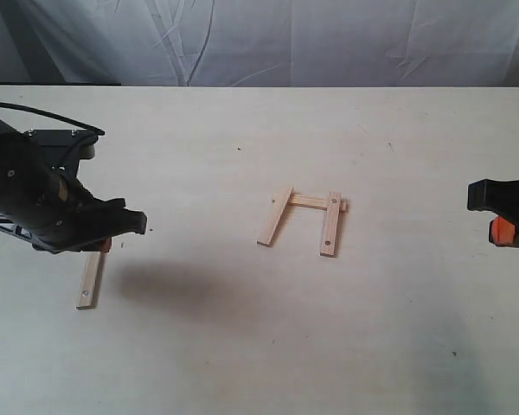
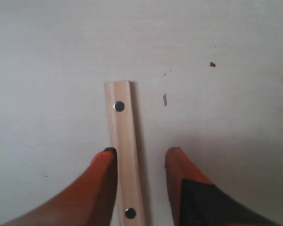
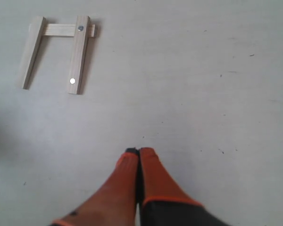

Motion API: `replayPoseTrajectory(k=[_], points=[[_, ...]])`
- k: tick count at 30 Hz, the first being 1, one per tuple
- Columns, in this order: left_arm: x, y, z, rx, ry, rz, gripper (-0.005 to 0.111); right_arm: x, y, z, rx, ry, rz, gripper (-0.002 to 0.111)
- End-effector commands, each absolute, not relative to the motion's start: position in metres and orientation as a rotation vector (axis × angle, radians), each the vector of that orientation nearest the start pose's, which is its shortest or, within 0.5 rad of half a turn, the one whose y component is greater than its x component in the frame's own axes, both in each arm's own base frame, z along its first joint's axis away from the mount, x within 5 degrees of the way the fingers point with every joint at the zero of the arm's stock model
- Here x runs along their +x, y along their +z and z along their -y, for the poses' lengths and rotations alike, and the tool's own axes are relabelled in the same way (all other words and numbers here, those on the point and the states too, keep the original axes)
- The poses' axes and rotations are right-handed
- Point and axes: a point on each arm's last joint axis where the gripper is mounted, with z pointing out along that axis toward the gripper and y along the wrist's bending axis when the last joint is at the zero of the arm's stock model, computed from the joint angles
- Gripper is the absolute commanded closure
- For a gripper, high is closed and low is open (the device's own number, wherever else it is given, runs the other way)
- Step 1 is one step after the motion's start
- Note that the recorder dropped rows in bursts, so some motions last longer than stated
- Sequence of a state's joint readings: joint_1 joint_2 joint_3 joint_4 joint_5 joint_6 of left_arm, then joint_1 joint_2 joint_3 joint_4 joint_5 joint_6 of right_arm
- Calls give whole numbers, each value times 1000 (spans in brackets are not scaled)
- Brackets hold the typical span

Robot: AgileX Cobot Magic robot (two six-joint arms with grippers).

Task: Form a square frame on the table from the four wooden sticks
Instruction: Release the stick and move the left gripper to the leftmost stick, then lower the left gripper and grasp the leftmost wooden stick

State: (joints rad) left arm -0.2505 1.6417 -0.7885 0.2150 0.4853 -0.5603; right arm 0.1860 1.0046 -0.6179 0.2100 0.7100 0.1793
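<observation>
At the left edge of the table (image 1: pixel 268 346) the open, empty left gripper (image 2: pixel 141 150) straddles the last stick (image 2: pixel 124 141), likely to close the three-sided frame (image 1: pixel 330 223); the right gripper (image 3: pixel 139 153) sits closed, empty.

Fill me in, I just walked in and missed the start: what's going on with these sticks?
The left arm has its jaws open on either side of the fourth stick, which lies off on its own on the table. The other three sticks make three sides of a square in the middle; the side toward the bottom of the exterior view is open. The right arm sits at the edge, jaws shut and empty.
</observation>
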Motion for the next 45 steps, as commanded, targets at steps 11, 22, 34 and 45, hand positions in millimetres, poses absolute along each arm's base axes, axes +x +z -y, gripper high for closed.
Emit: replayPoseTrajectory(k=[11,22,34,45], points=[[282,128,46,-287,29,-2877,71,171,253,-44,153,367,-2587,108],[283,128,50,-284,-32,-2866,71,172,254,-44,154,367,-2578,108],[286,124,50,-275,-35,-2856,71,172,254,-44,154,367,-2578,108],[283,110,50,-315,-21,-2926,86,172,254,-44,154,368,-2576,108]])
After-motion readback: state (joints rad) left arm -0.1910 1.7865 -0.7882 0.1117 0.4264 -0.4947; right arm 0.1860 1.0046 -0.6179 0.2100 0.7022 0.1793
